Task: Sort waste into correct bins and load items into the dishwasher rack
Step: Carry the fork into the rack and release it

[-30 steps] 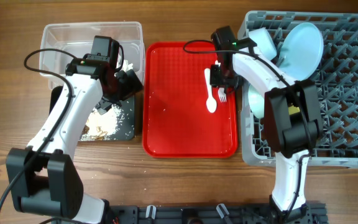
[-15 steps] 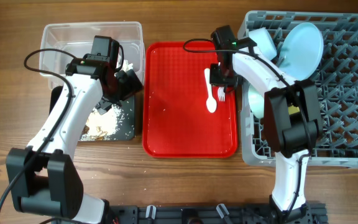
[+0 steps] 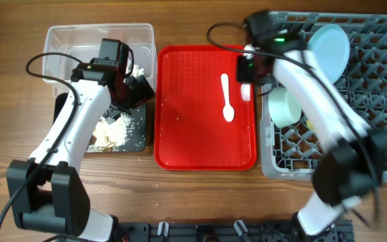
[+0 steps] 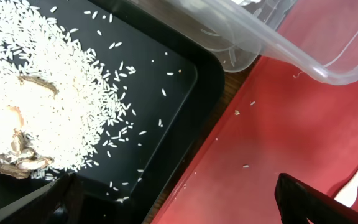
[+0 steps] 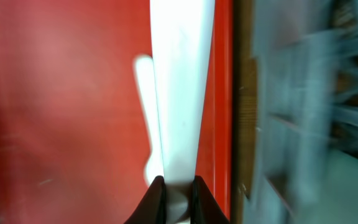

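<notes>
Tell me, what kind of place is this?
Maybe a cafeteria dish-cleanup station: a grey dishwasher rack holding a plate, a red serving tray, and a black tray of leftover rice.

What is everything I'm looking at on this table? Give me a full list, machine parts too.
red tray: one, red, centre of the table
spoon: one, white, lying on the red tray
fork: one, white, pinched above the red tray's right edge
clear tub: one, transparent, far left
black tray: one, black, in front of the clear tub
rice: a heap, white, in the black tray with brown scraps
rack: one, grey, right
plate: one, pale blue, in the rack
bowl: one seen, pale green, rack's left side
left claw: open, by the black tray
right claw: shut on the fork
</notes>
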You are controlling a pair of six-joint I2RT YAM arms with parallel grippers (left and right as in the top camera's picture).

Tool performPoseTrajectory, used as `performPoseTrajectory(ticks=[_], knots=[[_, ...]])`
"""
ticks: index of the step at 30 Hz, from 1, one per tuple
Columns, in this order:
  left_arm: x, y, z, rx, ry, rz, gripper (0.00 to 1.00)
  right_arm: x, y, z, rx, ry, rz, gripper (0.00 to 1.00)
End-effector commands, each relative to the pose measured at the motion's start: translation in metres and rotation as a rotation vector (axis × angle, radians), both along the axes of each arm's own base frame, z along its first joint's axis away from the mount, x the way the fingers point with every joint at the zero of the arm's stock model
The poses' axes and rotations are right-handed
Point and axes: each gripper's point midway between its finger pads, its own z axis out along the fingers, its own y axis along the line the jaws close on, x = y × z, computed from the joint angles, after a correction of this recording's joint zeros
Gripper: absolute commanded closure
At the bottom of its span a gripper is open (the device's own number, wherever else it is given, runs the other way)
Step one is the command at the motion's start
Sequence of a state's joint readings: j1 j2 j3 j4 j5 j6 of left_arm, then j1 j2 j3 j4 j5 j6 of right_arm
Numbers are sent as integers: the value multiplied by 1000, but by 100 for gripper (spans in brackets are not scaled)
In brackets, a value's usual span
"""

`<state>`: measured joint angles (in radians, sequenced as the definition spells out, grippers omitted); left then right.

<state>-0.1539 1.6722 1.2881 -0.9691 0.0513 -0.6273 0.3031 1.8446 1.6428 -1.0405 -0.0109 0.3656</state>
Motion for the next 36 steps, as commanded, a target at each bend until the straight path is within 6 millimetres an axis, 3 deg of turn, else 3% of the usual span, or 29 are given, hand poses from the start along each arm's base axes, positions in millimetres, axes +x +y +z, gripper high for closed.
performPoseTrajectory(ticks=[1,3,4,8,9,12,14,20,26,31,36], knots=[[-1,0,-5,-8,17,14,0,-10,-29,91,55,-202,-64,96],[-1,0,-5,-8,17,14,0,-18,-58,113,30,-251,-153,96],[-1,0,-5,-8,17,14,0,-24,-82,121,-4,-268,-240,96],[-1,0,-5,-8,17,14,0,-46,-163,122,-105,-235,-562,96],[-1,0,-5,-8,17,14,0,-56,-195,113,-130,-202,-708,96],[-1,0,-5,-8,17,14,0,-70,-238,84,-125,-142,-907,96],[-1,0,-5,-8,17,14,0,-74,-254,65,-92,-111,-994,96],[-1,0,-5,-8,17,14,0,-56,-259,13,84,-80,-1033,94],[-1,0,-5,-8,17,14,0,-48,-256,0,114,-60,-1018,65],[-1,0,-5,-8,17,14,0,-37,-226,11,221,-72,-770,53],[-1,0,-5,-8,17,14,0,-35,-189,61,302,-201,-513,45]])
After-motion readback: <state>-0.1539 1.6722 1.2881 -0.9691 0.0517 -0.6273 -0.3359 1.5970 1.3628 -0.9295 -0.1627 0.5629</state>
